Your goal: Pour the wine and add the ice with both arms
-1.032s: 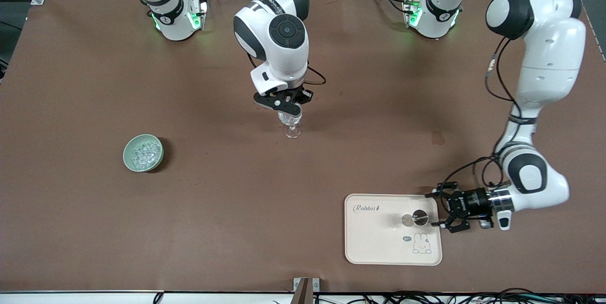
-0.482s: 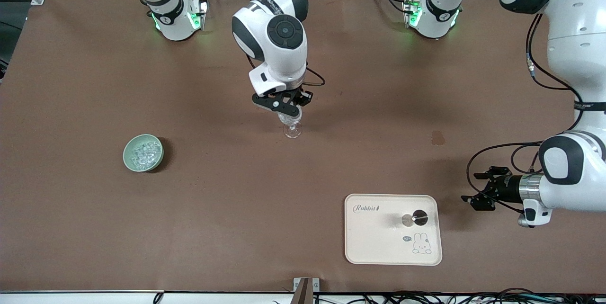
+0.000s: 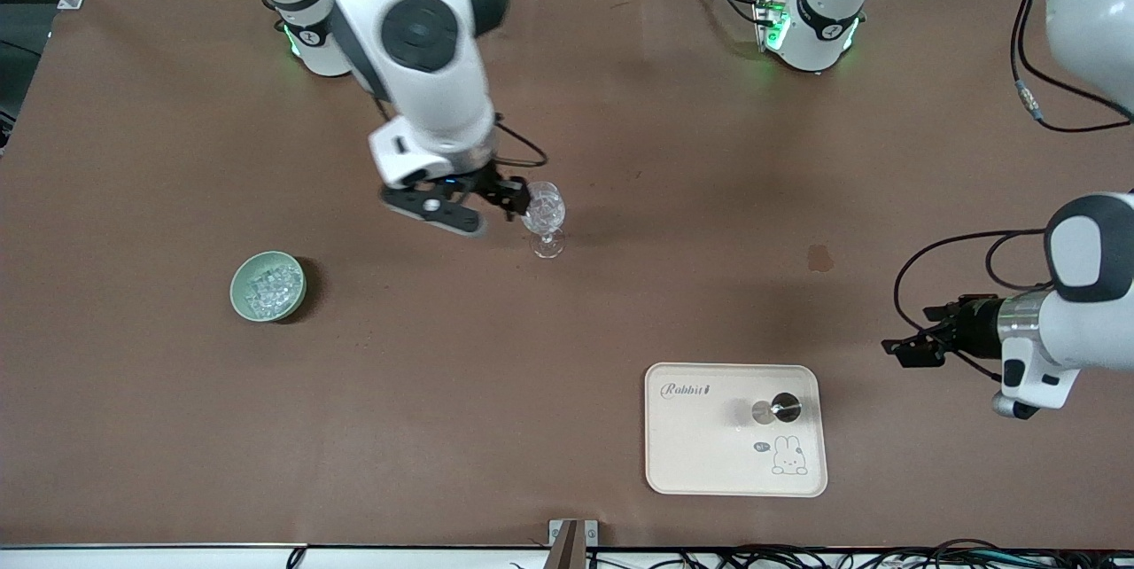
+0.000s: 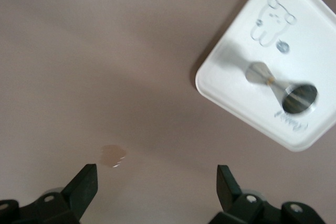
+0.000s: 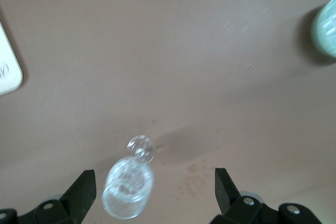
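The steel jigger (image 3: 775,409) lies on its side on the cream tray (image 3: 709,463); both show in the left wrist view, the jigger (image 4: 281,85) on the tray (image 4: 236,72). The ice (image 3: 269,285) fills the pale-green bowl (image 3: 239,299). A clear stemmed glass (image 3: 543,219) stands upright mid-table. My right gripper (image 3: 469,207) is open and empty, up in the air just beside the glass on the bowl's side. In the right wrist view the glass (image 5: 128,184) shows between the spread fingers of the right gripper (image 5: 155,190). My left gripper (image 3: 912,334) is open and empty, off the tray toward the left arm's end; it also shows in the left wrist view (image 4: 157,187).
A small dark stain (image 3: 819,258) marks the brown table between the glass and the left arm; it shows in the left wrist view (image 4: 112,155). The bowl's edge (image 5: 328,27) and a tray corner (image 5: 8,72) show in the right wrist view.
My right gripper has left the glass and swung toward the bowl's side; the glass stays standing. My left gripper has drawn back from the tray and jigger toward the left arm's end.
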Available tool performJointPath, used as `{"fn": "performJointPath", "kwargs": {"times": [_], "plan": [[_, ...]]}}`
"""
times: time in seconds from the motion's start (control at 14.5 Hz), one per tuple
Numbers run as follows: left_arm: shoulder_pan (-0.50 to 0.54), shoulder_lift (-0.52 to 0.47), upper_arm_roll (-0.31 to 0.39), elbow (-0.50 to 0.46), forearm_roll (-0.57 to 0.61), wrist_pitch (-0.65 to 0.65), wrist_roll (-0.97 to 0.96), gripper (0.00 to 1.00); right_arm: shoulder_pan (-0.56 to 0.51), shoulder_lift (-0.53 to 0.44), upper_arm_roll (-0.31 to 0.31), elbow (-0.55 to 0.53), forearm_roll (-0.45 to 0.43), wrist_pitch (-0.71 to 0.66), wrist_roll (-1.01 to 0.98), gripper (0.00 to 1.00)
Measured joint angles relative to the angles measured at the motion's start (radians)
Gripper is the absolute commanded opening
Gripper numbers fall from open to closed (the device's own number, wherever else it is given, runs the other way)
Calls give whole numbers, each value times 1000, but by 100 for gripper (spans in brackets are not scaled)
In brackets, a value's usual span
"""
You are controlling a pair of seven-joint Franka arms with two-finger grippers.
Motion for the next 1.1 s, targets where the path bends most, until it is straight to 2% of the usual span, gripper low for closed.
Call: {"fn": "performJointPath", "kwargs": {"times": [0.28,0.69,0.83,0.96,1.1], "plan": [[4,-161,-32,3,58,-106,145,100,-139,-143,-52,3,-29,-128,-204,100],[3,-395,-44,-21,67,-169,299,100,-500,-230,-57,1,-31,-204,-637,100],[4,-455,-44,-49,69,-170,365,100,-608,-244,-54,1,-29,-209,-807,100],[0,-516,-44,-112,69,-158,376,100,-682,-261,-50,1,-24,-225,-889,100],[-35,-579,-17,-197,69,-139,381,100,-740,-275,-5,0,-22,-236,-908,100]]}}
